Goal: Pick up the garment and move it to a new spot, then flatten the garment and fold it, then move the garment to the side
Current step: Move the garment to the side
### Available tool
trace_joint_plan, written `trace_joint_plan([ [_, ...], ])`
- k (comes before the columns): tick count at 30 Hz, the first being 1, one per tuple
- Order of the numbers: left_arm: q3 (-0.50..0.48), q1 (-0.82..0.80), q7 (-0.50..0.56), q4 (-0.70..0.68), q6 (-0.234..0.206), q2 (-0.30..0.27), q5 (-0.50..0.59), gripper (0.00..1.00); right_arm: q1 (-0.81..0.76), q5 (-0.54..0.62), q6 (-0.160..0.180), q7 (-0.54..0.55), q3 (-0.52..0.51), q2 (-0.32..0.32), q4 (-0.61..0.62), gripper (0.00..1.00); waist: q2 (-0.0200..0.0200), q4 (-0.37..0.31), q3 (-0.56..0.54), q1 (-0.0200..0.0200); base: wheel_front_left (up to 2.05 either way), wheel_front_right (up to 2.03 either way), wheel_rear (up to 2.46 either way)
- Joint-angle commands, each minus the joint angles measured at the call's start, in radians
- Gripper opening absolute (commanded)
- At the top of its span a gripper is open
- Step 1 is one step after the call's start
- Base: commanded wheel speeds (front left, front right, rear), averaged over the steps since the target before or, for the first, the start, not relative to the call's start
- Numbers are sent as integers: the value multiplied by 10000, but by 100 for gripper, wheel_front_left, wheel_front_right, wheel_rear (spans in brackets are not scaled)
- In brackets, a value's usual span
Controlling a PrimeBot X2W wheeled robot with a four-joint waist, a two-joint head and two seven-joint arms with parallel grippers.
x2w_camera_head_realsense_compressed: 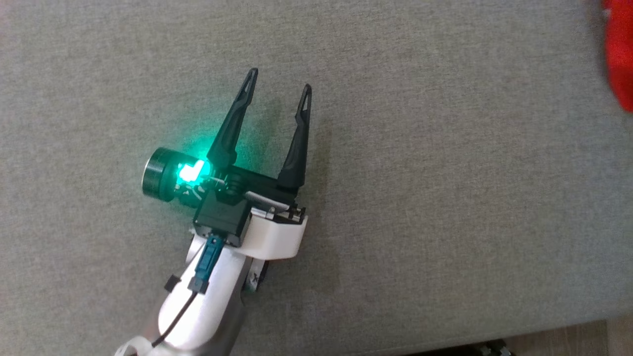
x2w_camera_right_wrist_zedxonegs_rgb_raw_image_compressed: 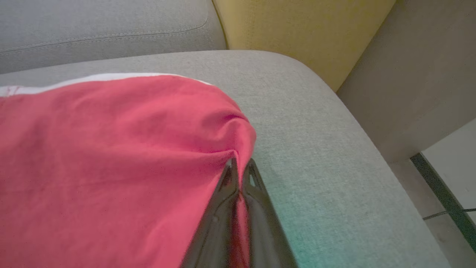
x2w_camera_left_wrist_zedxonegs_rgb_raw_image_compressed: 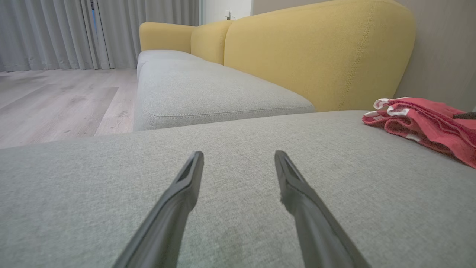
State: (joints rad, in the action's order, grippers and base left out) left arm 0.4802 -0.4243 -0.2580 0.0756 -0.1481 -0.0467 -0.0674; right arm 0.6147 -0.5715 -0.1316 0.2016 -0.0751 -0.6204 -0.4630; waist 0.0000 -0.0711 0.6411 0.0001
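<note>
At your right wrist, the right gripper (x2w_camera_right_wrist_zedxonegs_rgb_raw_image_compressed: 241,166) is pinching a fold at the edge of the garment (x2w_camera_right_wrist_zedxonegs_rgb_raw_image_compressed: 111,149), which lies folded near the cushion (x2w_camera_right_wrist_zedxonegs_rgb_raw_image_compressed: 316,156) corner. Your left gripper (x2w_camera_head_realsense_compressed: 280,80) hangs spread over bare cushion, well apart. Judgement: the folded garment is being set in place at the side. Next, open the right gripper and leave it at the side; so thin a pinch may slip.

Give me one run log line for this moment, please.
step: setting folded garment at the side | right gripper: shut on garment fold | left gripper: open, empty, over grey cushion | garment: lying on cushion
</note>
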Motion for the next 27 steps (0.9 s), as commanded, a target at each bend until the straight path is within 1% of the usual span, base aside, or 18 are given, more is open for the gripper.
trace_joint_plan([
  [1,-341,-9,-38,-176,-43,-36,69,100,-71,232,9,-124,-217,-502,98,0,0,38,91,-1,0,0,0],
  [2,-351,-31,-38,-176,-71,-36,54,100,-40,401,9,-171,-351,-512,20,6,0,61,117,-1,0,0,0],
  [3,-348,-56,-38,-174,-83,-36,34,100,-28,611,9,-202,-466,-527,-58,29,0,98,134,-1,0,0,0],
  [4,-337,-85,-38,-171,-95,-36,7,100,-14,811,9,-223,-616,-518,-150,46,0,149,137,-1,0,0,0],
  [5,-328,-106,-38,-170,-113,-36,-19,100,7,1056,9,-259,-822,-484,-269,89,0,195,123,-1,0,0,0],
  [6,-320,-120,-38,-171,-141,-36,-56,100,19,1361,9,-323,-1027,-436,-377,100,0,256,83,-1,0,0,0],
  [8,-314,-101,-38,-157,-211,-36,-145,100,-8,1971,9,-428,-1340,-225,-545,100,0,361,-66,-1,0,0,0],
  [11,-300,25,-38,-93,-297,-36,-297,100,-180,2673,9,-599,-1662,316,-587,100,0,516,-445,-1,0,0,0],
  [15,-351,310,-38,-57,-397,-36,-549,100,-666,3391,9,-1246,-1563,1165,-128,100,0,698,-1166,-1,0,0,0],
  [20,-635,919,-38,32,-514,-36,-1080,100,-1518,3505,9,-2034,-685,2434,527,100,0,875,-2228,-1,0,0,0],
  [21,-635,919,-38,32,-514,-36,-1080,100,-1518,3505,9,-2034,-685,2434,527,100,0,875,-2228,-1,0,0,0],
  [24,-848,1302,-38,152,-597,-36,-1287,100,-1990,3366,9,-2526,-18,3049,647,100,0,1003,-2905,-1,0,0,0],
  [27,-1053,1708,-38,277,-613,-36,-1490,100,-2370,3089,9,-3142,694,3513,628,100,0,1106,-3518,-1,0,0,0],
])
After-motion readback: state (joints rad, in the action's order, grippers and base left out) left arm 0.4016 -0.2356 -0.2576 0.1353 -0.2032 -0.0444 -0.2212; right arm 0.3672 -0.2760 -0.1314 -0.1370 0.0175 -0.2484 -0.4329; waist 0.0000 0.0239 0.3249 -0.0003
